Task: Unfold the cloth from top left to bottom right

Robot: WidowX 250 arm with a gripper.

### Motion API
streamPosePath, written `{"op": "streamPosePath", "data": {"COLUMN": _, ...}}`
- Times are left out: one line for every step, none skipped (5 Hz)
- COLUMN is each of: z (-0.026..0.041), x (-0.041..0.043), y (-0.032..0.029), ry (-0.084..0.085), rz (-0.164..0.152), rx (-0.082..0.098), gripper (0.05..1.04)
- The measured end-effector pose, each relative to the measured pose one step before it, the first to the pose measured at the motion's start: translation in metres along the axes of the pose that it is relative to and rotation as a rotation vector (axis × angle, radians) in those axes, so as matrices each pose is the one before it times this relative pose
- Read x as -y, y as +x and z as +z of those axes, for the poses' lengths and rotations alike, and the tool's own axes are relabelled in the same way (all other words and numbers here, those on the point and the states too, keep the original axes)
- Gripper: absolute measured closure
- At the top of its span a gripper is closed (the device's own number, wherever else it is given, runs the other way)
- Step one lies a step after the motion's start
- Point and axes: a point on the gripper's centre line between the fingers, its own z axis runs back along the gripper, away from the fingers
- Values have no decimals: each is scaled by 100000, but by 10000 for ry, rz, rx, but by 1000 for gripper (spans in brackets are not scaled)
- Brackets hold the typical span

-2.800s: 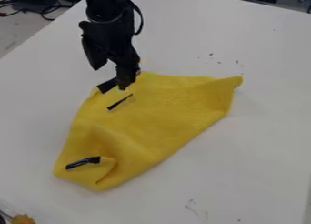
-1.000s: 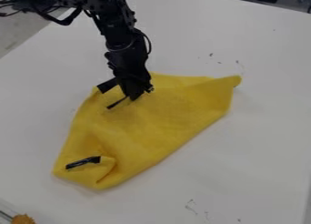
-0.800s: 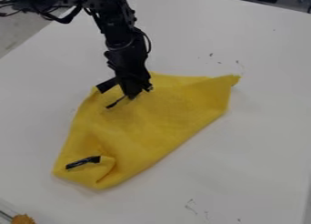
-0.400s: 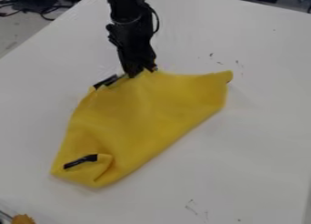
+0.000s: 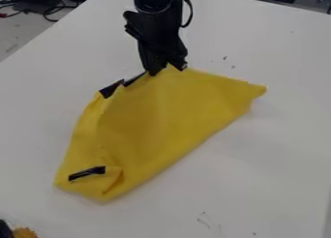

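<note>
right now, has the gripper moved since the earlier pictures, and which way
Yes. Judged against the dark specks on the white table, the gripper has moved up and to the right in the view, closer to them.

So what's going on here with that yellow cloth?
A robot gripper has hold of the cloth by its top edge and holds that part up off the table. The rest slopes down to the table, with a fold by the black strip at the lower left. It isn't spread flat yet.
</note>
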Motion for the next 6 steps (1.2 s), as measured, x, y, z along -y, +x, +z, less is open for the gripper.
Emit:
{"op": "streamPosePath", "data": {"z": 2092, "x": 3342, "y": -512, "ry": 121, "rz": 531, "rx": -196, "gripper": 1030}}
{"op": "streamPosePath", "data": {"z": 1083, "x": 3027, "y": 92, "ry": 104, "rz": 372, "rx": 86, "gripper": 1030}}
{"op": "streamPosePath", "data": {"z": 806, "x": 2950, "y": -107, "ry": 56, "rz": 370, "rx": 178, "gripper": 1030}}
{"op": "streamPosePath", "data": {"z": 288, "x": 1742, "y": 16, "ry": 121, "rz": 112, "rx": -6, "gripper": 1030}}
{"op": "streamPosePath", "data": {"z": 522, "x": 1316, "y": -272, "ry": 267, "rz": -273, "rx": 251, "gripper": 1030}}
{"op": "streamPosePath", "data": {"z": -361, "x": 956, "y": -1102, "ry": 104, "rz": -69, "rx": -35, "gripper": 1008}}
